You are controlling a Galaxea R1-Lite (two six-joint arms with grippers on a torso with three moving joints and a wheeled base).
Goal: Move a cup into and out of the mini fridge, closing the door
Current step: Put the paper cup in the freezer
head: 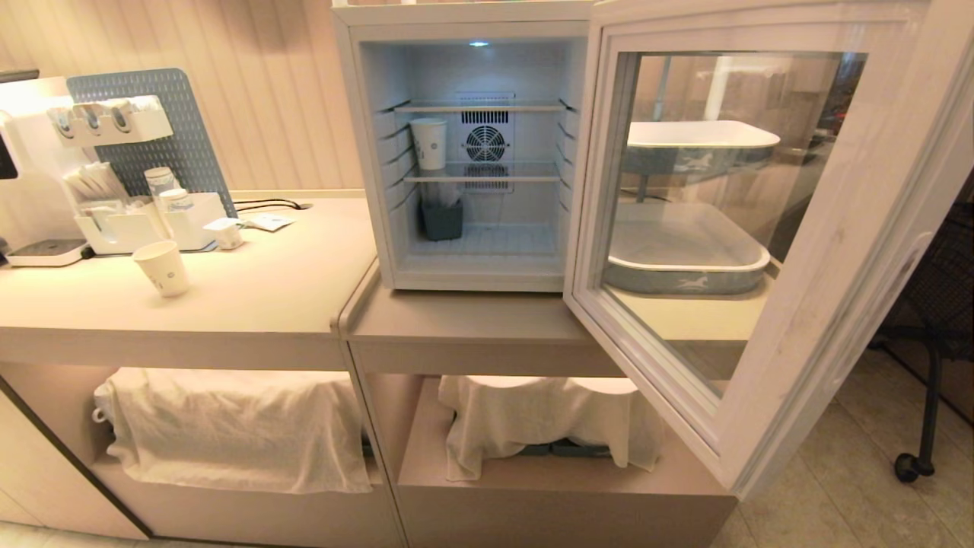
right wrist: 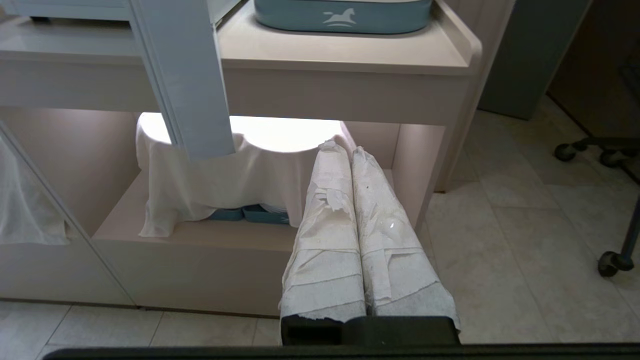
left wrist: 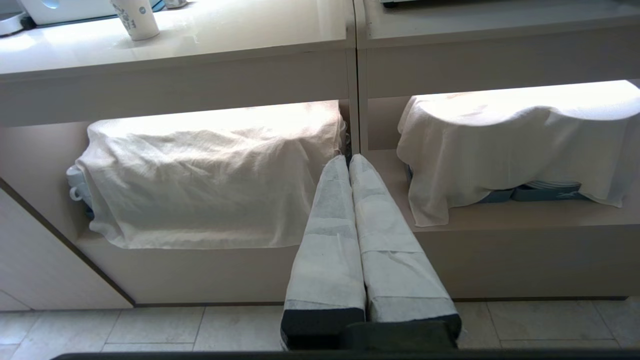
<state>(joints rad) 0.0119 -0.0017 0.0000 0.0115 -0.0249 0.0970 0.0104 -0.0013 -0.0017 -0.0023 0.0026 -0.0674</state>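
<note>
The mini fridge [head: 365, 152] stands on the counter with its door [head: 829, 251] swung wide open toward the right. One white paper cup [head: 430, 143] stands inside on the middle wire shelf, at its left end. A second white paper cup [head: 162, 267] stands on the counter to the left, and the left wrist view shows this cup [left wrist: 136, 19] too. Neither arm is in the head view. My left gripper [left wrist: 348, 159] hangs low before the cabinet, shut and empty. My right gripper [right wrist: 345, 149] is also shut and empty, below the door's edge [right wrist: 185, 75].
A small dark container [head: 442, 219] sits on the fridge floor. A water dispenser [head: 30, 175] and an organiser [head: 144, 228] stand at the counter's left. Two blue-grey trays [head: 685, 266] are stacked behind the door. White cloths [head: 236, 426] drape the lower shelves. A chair's castor [head: 909, 466] is at right.
</note>
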